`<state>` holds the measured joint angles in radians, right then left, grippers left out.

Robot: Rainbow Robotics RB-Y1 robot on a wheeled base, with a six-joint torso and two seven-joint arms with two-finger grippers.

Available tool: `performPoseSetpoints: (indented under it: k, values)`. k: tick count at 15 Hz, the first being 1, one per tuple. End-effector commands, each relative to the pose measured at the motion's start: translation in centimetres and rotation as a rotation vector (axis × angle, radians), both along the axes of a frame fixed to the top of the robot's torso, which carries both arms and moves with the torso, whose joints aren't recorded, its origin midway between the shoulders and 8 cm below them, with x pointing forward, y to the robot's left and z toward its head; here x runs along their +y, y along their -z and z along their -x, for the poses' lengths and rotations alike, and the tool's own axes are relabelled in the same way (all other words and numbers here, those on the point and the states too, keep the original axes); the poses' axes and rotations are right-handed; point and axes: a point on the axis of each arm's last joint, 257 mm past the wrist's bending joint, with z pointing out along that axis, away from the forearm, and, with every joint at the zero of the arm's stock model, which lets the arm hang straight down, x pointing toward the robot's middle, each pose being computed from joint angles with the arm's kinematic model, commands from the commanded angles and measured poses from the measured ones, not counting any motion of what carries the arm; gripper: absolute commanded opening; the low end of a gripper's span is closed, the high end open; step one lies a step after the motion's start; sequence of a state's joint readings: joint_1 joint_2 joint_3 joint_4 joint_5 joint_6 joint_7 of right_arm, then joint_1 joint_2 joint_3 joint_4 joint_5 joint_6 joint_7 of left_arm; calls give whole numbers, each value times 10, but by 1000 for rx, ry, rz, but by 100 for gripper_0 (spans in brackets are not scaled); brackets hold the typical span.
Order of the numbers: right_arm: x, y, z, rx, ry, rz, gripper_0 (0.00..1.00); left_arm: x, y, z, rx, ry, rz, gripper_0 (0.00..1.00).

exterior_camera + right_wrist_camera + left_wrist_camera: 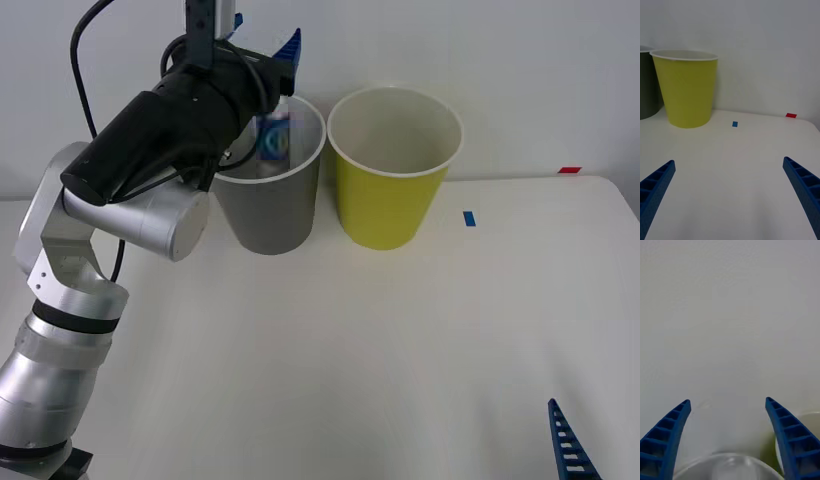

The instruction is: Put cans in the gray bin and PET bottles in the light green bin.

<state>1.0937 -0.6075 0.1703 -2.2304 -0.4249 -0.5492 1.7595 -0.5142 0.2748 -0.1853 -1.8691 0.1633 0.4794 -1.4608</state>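
The small blue can (pixel 272 136) shows blurred inside the mouth of the gray bin (pixel 270 222), just below my left gripper (pixel 265 35). That gripper hovers over the bin, open, with nothing between its fingers; in the left wrist view its blue fingers (pixel 668 431) stand wide apart above the bin's white rim (pixel 728 461). To the right of the gray one stands the light green bin (pixel 385 205), also in the right wrist view (pixel 688 93). My right gripper (pixel 728 167) waits open and low at the table's front right, one finger (pixel 568 445) showing. PET bottles are out of view.
A small blue marker (pixel 469 218) and a red marker (pixel 569 170) lie on the white table (pixel 330 360) right of the bins. A white wall rises right behind both bins. The left arm's black forearm (pixel 165 125) reaches over the table's left side.
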Motion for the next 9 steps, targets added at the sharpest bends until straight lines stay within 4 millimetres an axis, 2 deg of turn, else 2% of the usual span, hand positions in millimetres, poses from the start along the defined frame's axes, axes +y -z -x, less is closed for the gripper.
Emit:
performPoseSetpoints:
  k: [1,3,6,9]
  values:
    - [0,0,0,0,0,0,100,5,1,-1,1,-7,-8,100]
    - [0,0,0,0,0,0,100,12,7,2,13,-3,-9,100]
    - [0,0,0,0,0,0,100,43,22,37,14,-11,-12,100]
    - [0,0,0,0,0,0,100,80,51,74,46,-55,-44,100]
